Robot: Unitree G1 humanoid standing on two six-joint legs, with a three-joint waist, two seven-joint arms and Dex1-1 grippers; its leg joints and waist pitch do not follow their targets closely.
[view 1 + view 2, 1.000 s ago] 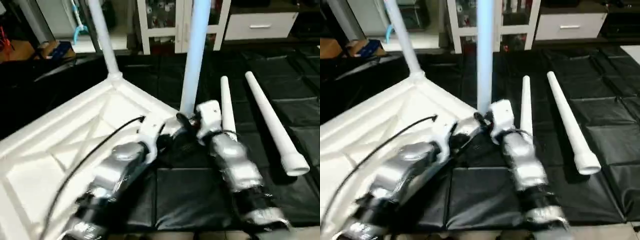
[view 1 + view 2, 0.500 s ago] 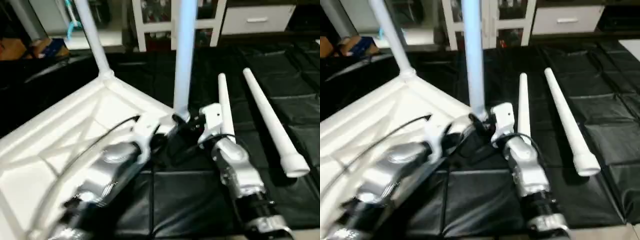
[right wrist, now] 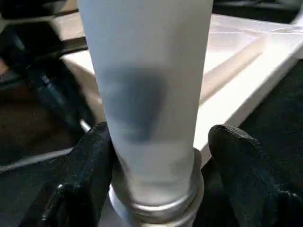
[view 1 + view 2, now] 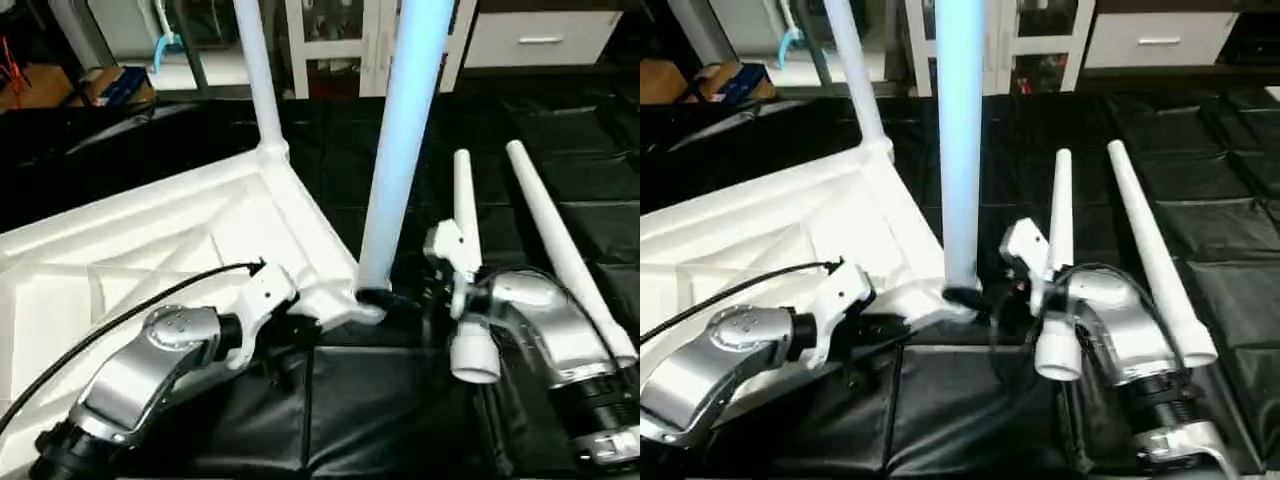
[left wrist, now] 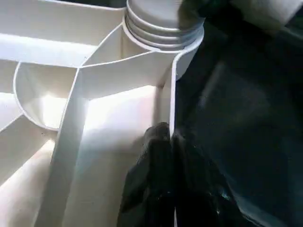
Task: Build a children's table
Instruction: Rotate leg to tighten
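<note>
Black floor mat [image 4: 380,400], cabinets at frame top. Left gripper [image 5: 165,156] pinched shut on tabletop [image 4: 150,250] rim, centre-left, likely steadying it; right gripper [image 3: 156,156] parted around upright leg [image 4: 400,150] at its corner socket. Spare legs [image 4: 540,220] lying right.

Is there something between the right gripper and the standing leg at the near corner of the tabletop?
Nothing visible. The right gripper has one finger on each side of the near leg, just above its corner socket in the tabletop.
</note>
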